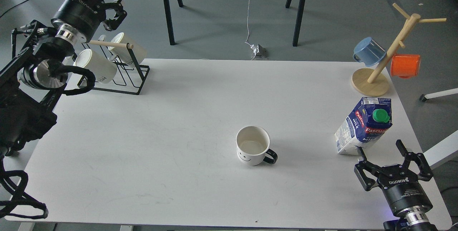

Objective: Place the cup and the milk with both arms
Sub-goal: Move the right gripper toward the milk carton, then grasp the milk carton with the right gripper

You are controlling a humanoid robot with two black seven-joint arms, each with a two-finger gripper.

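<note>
Down at the near right corner of the white table (179,116), the right gripper (381,154) points away from the viewer with its two black fingers spread wide and nothing between them. Just beyond those fingertips stands the milk carton (361,127), blue and white with a red "Pascual" band and a green screw cap (380,115), close to the table's right edge and leaning a little in this view. Well to its left, toward the middle of the near half of the table, sits the white mug (252,145), upright and empty, its small smiley face turned toward the near edge and its black handle (270,157) pointing right. Neither gripper touches either one.

At the far right corner a wooden mug tree (390,54) carries a blue cup (368,50) and an orange cup (405,65). At the far left corner a black wire rack (137,77) holds two cream mugs (98,65) lying on their sides. The left gripper (116,9) hangs above that rack, fingers apart, holding nothing.
</note>
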